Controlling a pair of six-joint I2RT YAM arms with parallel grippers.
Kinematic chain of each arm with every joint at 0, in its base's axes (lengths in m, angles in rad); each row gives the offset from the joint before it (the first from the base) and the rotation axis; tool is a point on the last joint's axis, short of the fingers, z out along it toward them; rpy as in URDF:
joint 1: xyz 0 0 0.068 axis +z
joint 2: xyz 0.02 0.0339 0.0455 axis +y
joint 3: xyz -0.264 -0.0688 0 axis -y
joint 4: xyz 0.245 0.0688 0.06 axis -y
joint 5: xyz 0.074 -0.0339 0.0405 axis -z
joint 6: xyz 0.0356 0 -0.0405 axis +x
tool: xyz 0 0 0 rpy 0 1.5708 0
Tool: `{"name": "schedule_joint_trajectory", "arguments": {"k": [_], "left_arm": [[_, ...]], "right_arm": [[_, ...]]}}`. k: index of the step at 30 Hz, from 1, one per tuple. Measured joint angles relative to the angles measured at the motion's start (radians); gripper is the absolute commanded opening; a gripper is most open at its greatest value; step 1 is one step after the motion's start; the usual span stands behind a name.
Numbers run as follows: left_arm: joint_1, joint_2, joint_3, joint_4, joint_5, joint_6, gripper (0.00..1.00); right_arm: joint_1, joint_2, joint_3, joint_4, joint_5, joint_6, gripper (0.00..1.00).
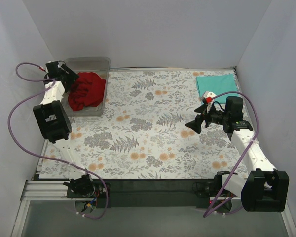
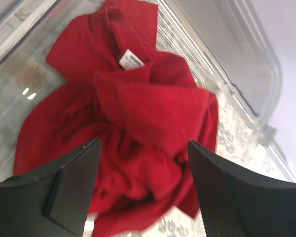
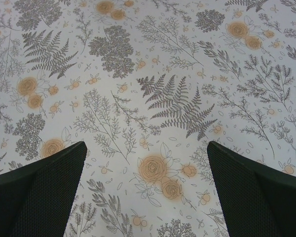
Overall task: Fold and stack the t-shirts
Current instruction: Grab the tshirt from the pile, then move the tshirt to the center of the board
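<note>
The dark red t-shirt [image 1: 86,90] lies crumpled in the clear plastic tray [image 1: 102,64] at the back left. In the left wrist view the shirt [image 2: 138,113] fills the middle, a white label showing at its collar. My left gripper [image 1: 69,75] hangs just above the shirt, open, its fingers apart over the cloth [image 2: 144,148]. The teal t-shirt [image 1: 217,84] lies folded flat at the back right of the mat. My right gripper [image 1: 194,125] is open and empty above the mat's middle right [image 3: 145,148].
The floral-patterned mat [image 1: 148,123] covers the table. White walls close in the left, back and right sides. The tray's clear rim [image 2: 246,54] runs along the right of the left wrist view. Purple cables loop off both arms.
</note>
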Motion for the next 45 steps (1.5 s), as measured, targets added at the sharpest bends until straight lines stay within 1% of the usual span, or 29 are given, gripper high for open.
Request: {"name": "schedule_joint_trajectory", "arguments": {"k": [1, 2, 3, 5, 6, 10, 13, 17, 21, 24, 26, 29, 32, 34, 36, 39, 41, 45], "left_arm": [[0.000, 0.028, 0.022, 0.001, 0.000, 0.000, 0.57], [0.000, 0.050, 0.036, 0.000, 0.002, 0.000, 0.50], [0.000, 0.075, 0.053, 0.002, 0.007, -0.003, 0.32], [0.000, 0.114, 0.076, 0.002, 0.021, -0.005, 0.08], [0.000, 0.131, 0.084, 0.005, 0.030, -0.002, 0.00], [-0.005, 0.142, 0.087, 0.032, 0.055, 0.021, 0.00], [-0.009, 0.086, 0.048, 0.100, 0.075, 0.035, 0.00], [-0.023, -0.106, -0.043, 0.196, 0.132, 0.022, 0.00], [-0.035, -0.322, -0.048, 0.337, 0.215, -0.034, 0.00], [-0.039, -0.423, 0.006, 0.437, 0.300, -0.110, 0.00], [-0.045, -0.447, 0.073, 0.508, 0.349, -0.159, 0.00], [-0.061, -0.471, 0.129, 0.581, 0.393, -0.229, 0.00], [-0.115, -0.475, 0.183, 0.618, 0.424, -0.285, 0.00], [-0.172, -0.474, 0.231, 0.628, 0.436, -0.316, 0.00], [-0.241, -0.474, 0.307, 0.653, 0.438, -0.345, 0.00], [-0.302, -0.470, 0.410, 0.682, 0.430, -0.378, 0.00], [-0.344, -0.471, 0.472, 0.734, 0.420, -0.410, 0.00], [-0.401, -0.477, 0.502, 0.836, 0.416, -0.490, 0.00]], "right_arm": [[0.000, 0.000, 0.000, -0.002, 0.000, 0.000, 0.98], [0.000, 0.001, 0.000, -0.002, 0.000, -0.001, 0.98], [-0.001, 0.002, 0.000, -0.002, 0.000, -0.002, 0.98], [-0.001, 0.005, 0.000, -0.003, 0.000, -0.003, 0.98], [-0.002, 0.006, 0.000, -0.004, 0.001, -0.004, 0.98], [-0.006, 0.013, 0.000, -0.011, 0.001, -0.010, 0.98], [-0.007, 0.013, 0.000, -0.017, 0.000, -0.014, 0.98], [-0.008, 0.018, 0.000, -0.018, 0.000, -0.018, 0.98], [-0.008, 0.019, 0.000, -0.021, 0.000, -0.019, 0.98], [-0.008, 0.019, 0.000, -0.021, 0.000, -0.021, 0.98], [-0.008, 0.019, 0.000, -0.022, 0.000, -0.021, 0.99], [-0.008, 0.020, 0.000, -0.022, 0.000, -0.021, 0.98], [-0.008, 0.026, 0.000, -0.022, 0.000, -0.021, 0.98], [-0.008, 0.034, 0.000, -0.023, 0.001, -0.021, 0.98], [-0.008, 0.041, 0.000, -0.023, 0.001, -0.021, 0.98], [-0.008, 0.044, 0.000, -0.023, 0.002, -0.022, 0.98], [-0.008, 0.047, 0.000, -0.023, 0.003, -0.024, 0.98], [-0.008, 0.058, 0.000, -0.024, 0.004, -0.026, 0.98]]}}
